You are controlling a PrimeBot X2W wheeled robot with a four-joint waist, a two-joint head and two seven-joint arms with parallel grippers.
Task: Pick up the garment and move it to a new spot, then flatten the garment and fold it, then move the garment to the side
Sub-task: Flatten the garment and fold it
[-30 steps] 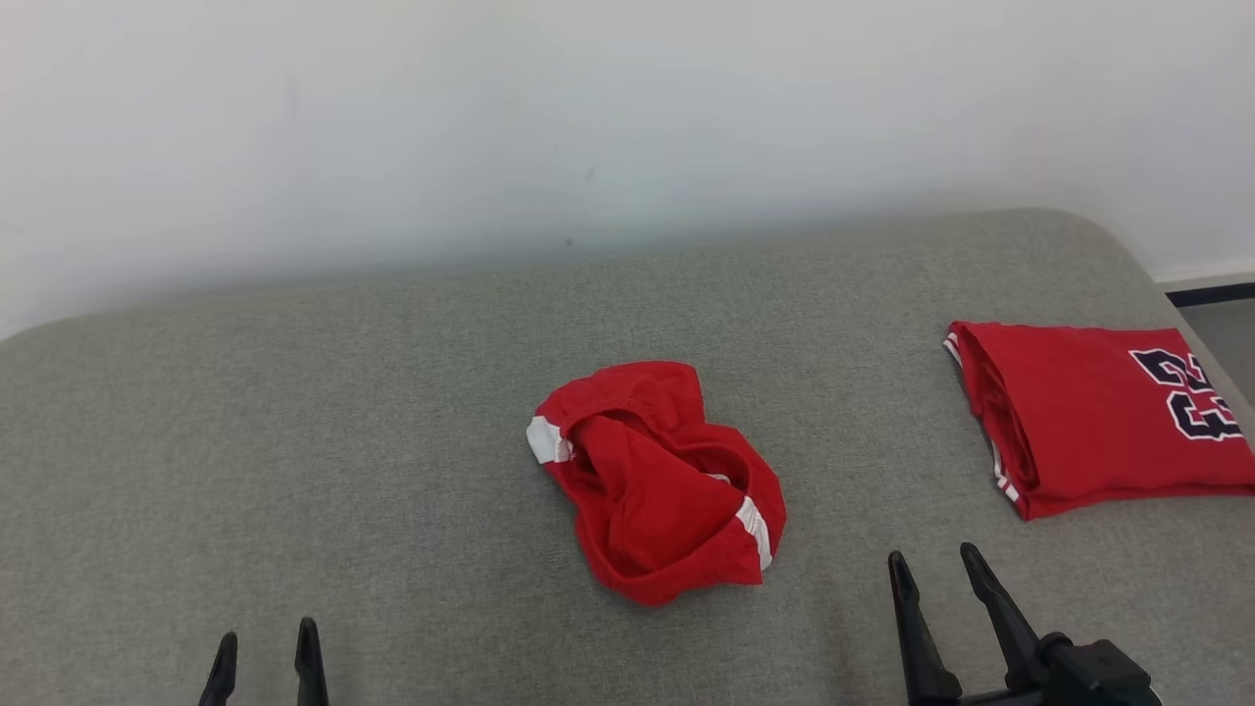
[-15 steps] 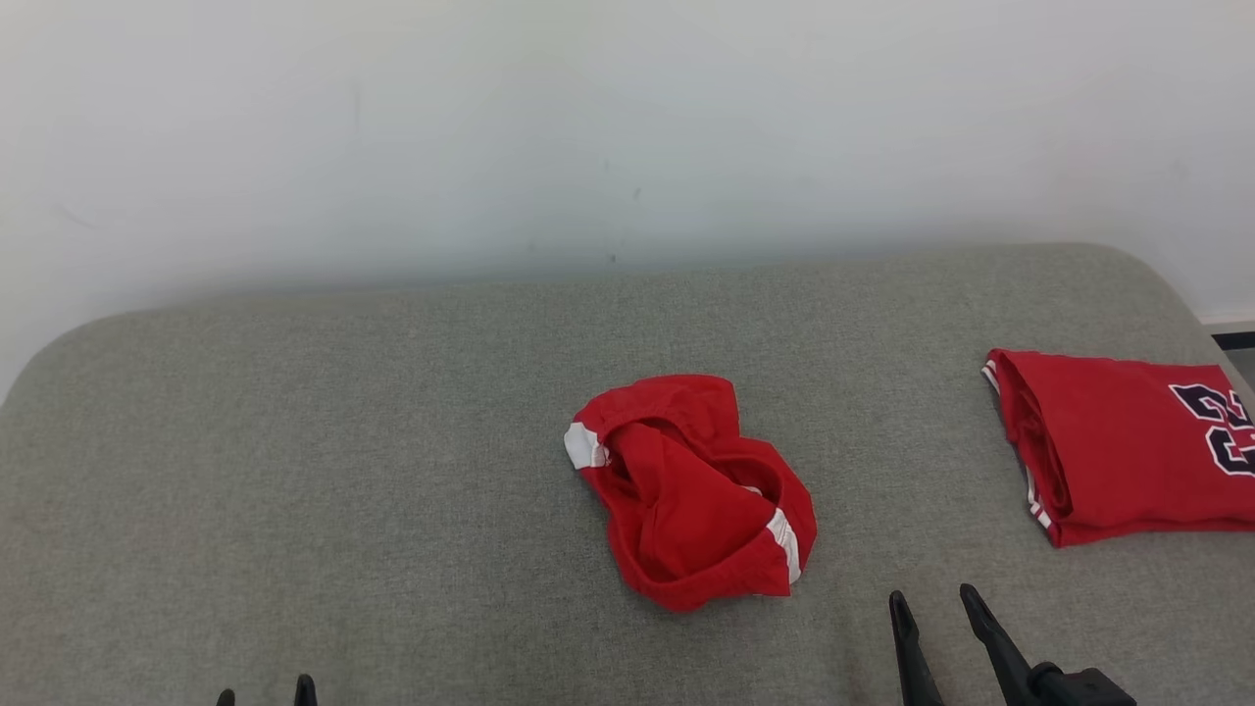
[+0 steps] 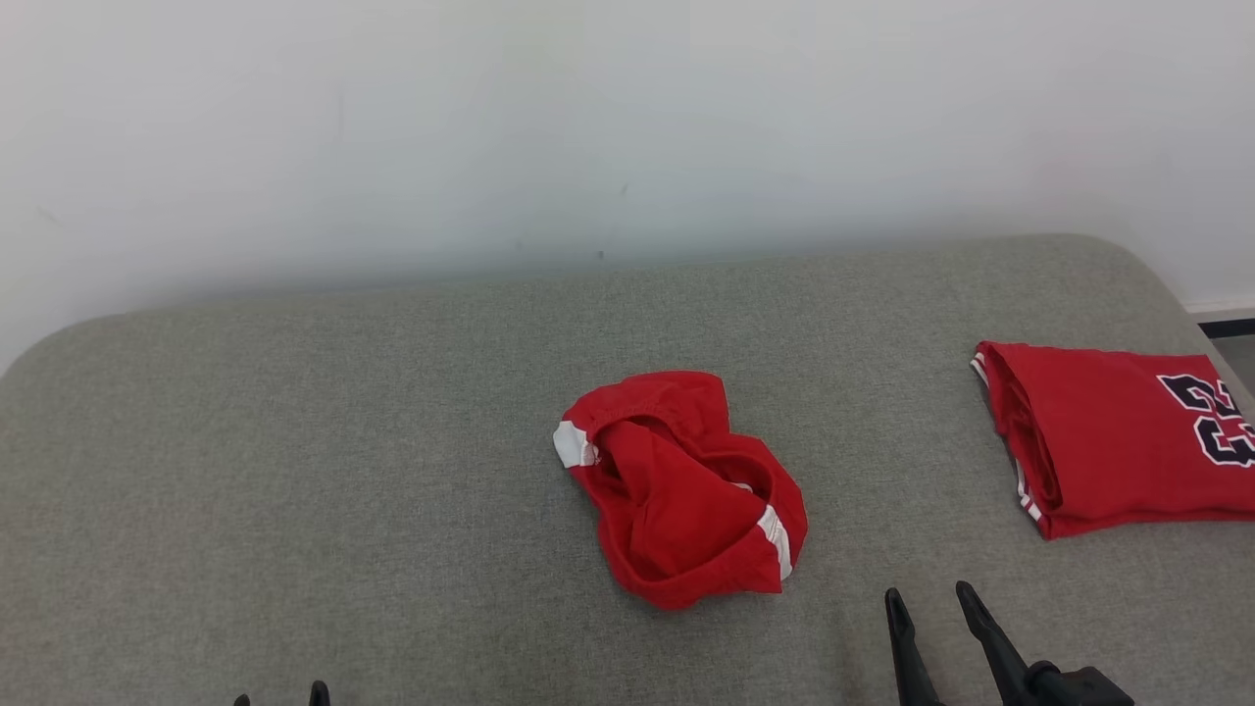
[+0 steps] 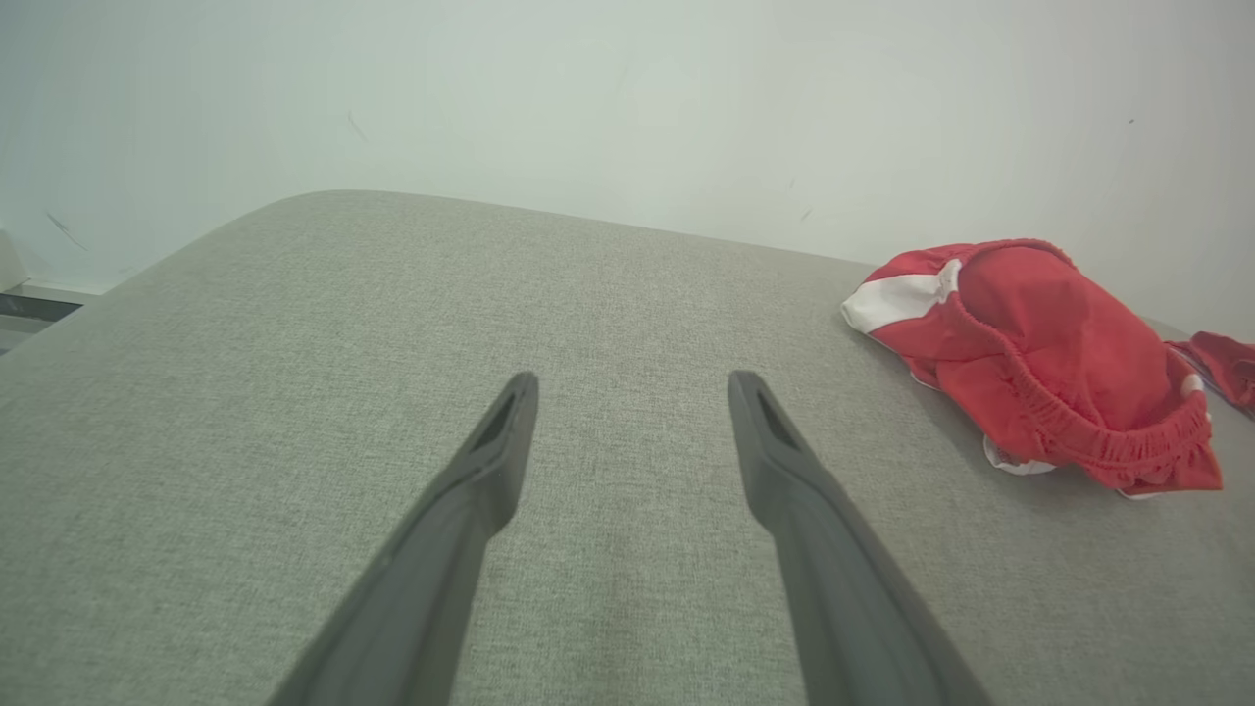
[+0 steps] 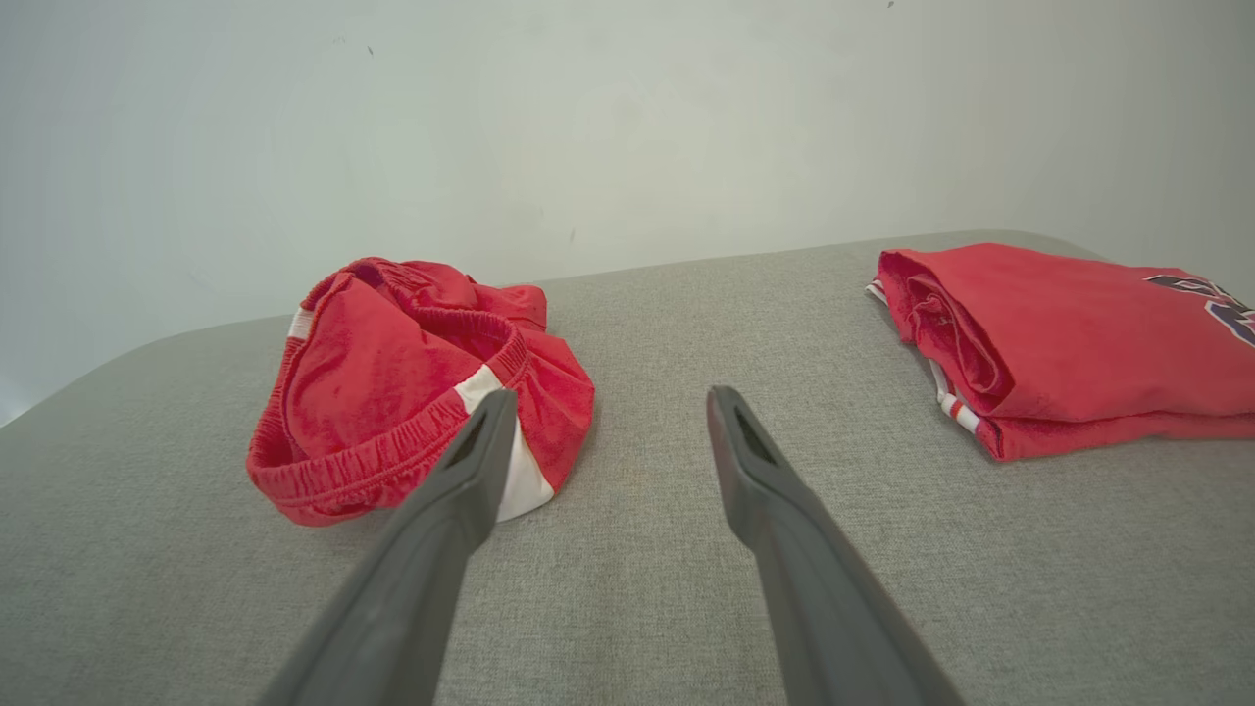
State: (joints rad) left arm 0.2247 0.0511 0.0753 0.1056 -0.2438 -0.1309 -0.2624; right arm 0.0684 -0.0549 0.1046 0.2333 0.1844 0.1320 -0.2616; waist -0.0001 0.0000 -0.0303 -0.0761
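Since nothing is lifted yet, the broad grey woven-fabric padded surface [image 3: 294, 441] carries everything, with a plain white wall [image 3: 588, 118] behind it.

Far right edge: a red jersey folded into a flat rectangle, dark number print showing [image 3: 1098, 431]. Judged a finished piece, parked aside so the middle stays free.

Centre of the surface: the task garment, a crumpled pair of red shorts with white side stripes and a gathered elastic waistband [image 3: 686, 490]. It is bunched in a mound with the waistband rolled outward, well apart from the jersey, and nothing touches it.

Right gripper [image 3: 927, 590]: two long dark fingers spread wide, holding nothing. It hovers near the shorts' near-right side. In its wrist view one finger overlaps the white stripe, but contact cannot be told. Probably staged for the first pick.

Left gripper [image 3: 278, 694]: likewise spread and empty, well off to the left over bare fabric, its tips at the head view's bottom edge.

Task at its start; pick-up not yet made.
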